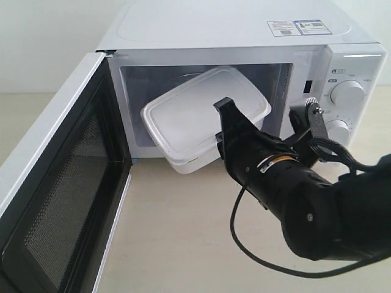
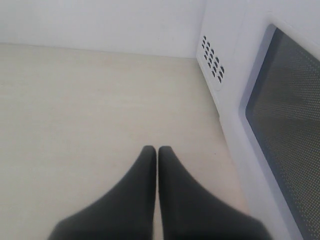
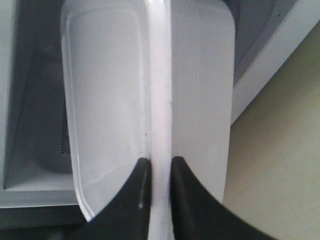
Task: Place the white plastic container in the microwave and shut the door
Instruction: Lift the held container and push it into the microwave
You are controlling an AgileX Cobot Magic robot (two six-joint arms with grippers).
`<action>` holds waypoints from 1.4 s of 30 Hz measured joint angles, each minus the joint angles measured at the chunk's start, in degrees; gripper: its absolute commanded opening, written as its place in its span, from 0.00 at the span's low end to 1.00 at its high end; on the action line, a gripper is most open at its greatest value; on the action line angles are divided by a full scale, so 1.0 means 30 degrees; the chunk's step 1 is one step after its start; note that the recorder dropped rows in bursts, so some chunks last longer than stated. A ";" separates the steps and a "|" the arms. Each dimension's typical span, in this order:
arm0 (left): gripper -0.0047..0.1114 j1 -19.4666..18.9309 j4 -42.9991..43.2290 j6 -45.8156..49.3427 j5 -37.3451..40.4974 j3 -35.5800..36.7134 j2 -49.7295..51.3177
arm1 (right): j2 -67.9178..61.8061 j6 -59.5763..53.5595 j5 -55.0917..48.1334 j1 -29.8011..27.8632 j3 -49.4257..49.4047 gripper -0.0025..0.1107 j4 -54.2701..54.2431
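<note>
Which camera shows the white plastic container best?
Exterior view: the white plastic container shows nearly whole, tilted in the microwave opening. Right wrist view shows much of its lid and side close up; left wrist view shows none.

A: Where is the white plastic container (image 1: 201,116)?
B: Lid on, tilted, far end inside the white microwave (image 1: 244,24), near end sticking out of the opening.
A: And the door (image 1: 61,183)?
B: Wide open at left, showing black inner frame and mesh window.
</note>
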State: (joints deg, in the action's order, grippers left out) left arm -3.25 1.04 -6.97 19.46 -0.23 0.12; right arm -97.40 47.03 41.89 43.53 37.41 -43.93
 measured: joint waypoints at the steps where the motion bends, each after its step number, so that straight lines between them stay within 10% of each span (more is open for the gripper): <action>1: 0.07 0.0000 0.0000 0.0000 0.0000 0.0000 0.0000 | -0.0242 0.0035 -0.0146 -0.0035 0.0306 0.02 -0.0002; 42: 0.07 0.0000 0.0000 0.0000 0.0000 0.0000 0.0000 | -0.3847 -0.0230 -0.0010 -0.2746 0.5238 0.02 0.0569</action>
State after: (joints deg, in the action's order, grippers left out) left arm -3.25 1.04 -6.97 19.46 -0.23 0.12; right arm -108.94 46.35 41.86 35.29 53.13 -42.23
